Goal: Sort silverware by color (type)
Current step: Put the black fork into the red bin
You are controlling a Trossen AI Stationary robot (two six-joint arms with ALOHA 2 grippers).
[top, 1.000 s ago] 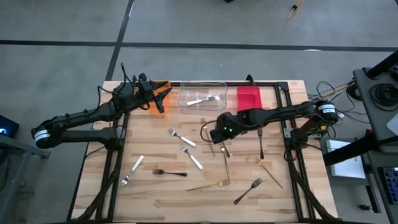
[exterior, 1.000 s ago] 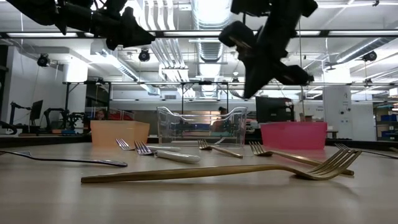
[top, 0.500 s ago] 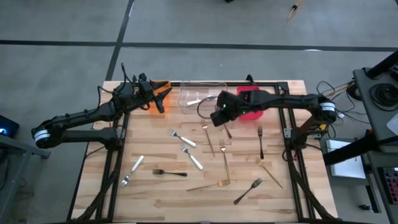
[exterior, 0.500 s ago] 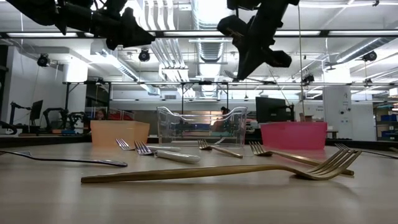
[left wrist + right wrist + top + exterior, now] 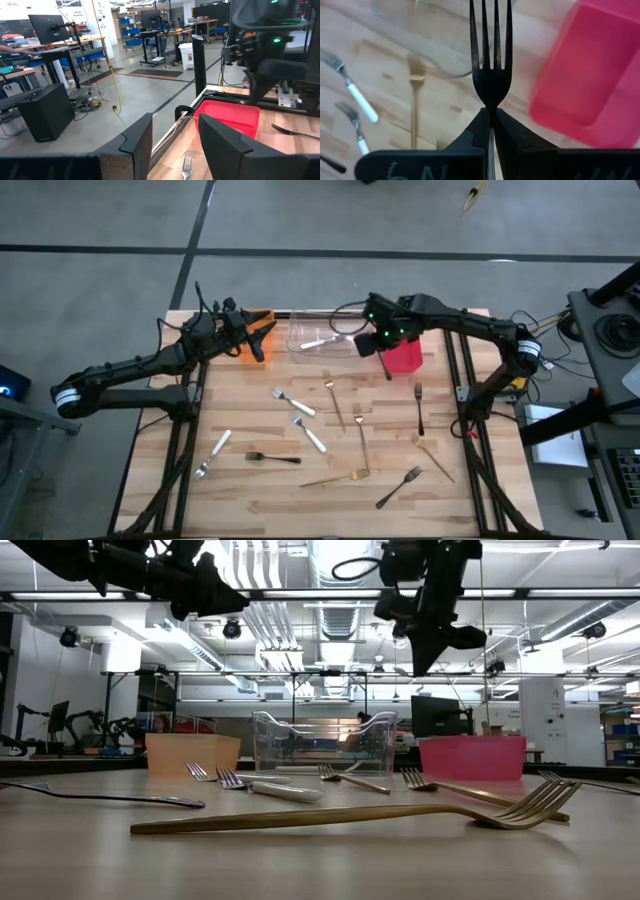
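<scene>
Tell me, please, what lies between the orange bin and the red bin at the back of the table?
The clear bin sits between the orange bin and the red bin, with a silver fork inside; the high view shows this best.

Three bins (image 5: 325, 332) line the desk's (image 5: 250, 490) far edge; one fork (image 5: 322, 340) lies in the middle bin. Other forks (image 5: 362, 442) lie scattered on the desk before them.
</scene>
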